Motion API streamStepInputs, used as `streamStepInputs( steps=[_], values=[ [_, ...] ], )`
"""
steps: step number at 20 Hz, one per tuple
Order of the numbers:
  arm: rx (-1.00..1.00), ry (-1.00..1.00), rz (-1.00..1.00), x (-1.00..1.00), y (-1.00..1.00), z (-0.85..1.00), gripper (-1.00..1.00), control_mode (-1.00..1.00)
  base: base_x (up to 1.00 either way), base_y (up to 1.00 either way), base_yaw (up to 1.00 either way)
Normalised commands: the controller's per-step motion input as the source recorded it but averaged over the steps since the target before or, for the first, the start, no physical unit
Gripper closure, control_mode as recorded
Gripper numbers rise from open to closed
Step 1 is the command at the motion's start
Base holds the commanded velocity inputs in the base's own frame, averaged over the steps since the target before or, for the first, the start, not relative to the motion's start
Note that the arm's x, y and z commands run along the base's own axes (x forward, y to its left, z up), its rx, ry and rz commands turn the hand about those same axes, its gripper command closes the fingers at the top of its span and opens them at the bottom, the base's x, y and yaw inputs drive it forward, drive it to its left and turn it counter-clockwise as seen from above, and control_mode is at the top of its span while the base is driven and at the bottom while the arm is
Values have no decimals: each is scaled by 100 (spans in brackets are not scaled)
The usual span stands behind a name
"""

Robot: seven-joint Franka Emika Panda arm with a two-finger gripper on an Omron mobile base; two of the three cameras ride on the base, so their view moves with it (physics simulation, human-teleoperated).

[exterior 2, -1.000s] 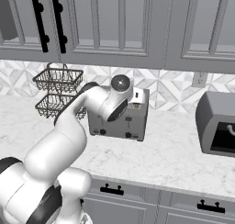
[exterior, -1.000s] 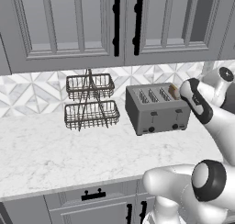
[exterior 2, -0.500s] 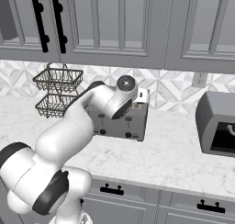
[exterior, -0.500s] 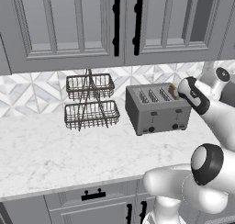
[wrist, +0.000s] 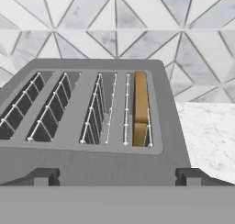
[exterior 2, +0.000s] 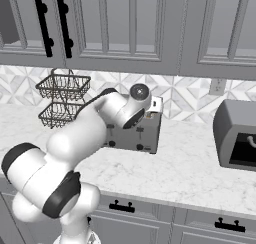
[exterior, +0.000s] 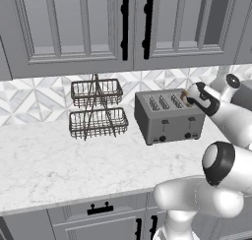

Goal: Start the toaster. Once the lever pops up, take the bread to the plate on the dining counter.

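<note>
Bread (wrist: 140, 106) sits on edge in the far-right slot of the toaster (wrist: 92, 140), sunk most of the way in, and I'd guess it's light, stiff and a bit crumbly, so pinching the top edge across its flat faces seems the way to go. From where the gripper (exterior: 186, 98) hangs above the toaster's right end, that slice is below and just ahead of the fingers; can't tell if they're spread or closed.

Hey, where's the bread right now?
The bread stands on edge inside the toaster, in the rightmost of its four slots as the hand view shows it. The toaster sits on the marble worktop, right of the wire basket rack.
</note>
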Motion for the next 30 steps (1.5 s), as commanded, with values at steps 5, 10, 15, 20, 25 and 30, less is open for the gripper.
streamStepInputs(
  steps=[5, 10, 15, 20, 25, 30],
  values=[
    [0, 0, 0, 27, -5, -13, -100, -100, 0, 0, 0],
    [0, 0, 0, 27, -13, -4, -100, -100, 0, 0, 0],
    [0, 0, 0, 17, -13, -1, -100, -100, 0, 0, 0],
    [0, 0, 0, 19, -4, -16, -100, -100, 0, 0, 0],
    [0, 0, 0, 18, 0, -20, -100, -100, 0, 0, 0],
    [0, 0, 0, 18, 0, -14, -100, -100, 0, 0, 0]
  ],
)
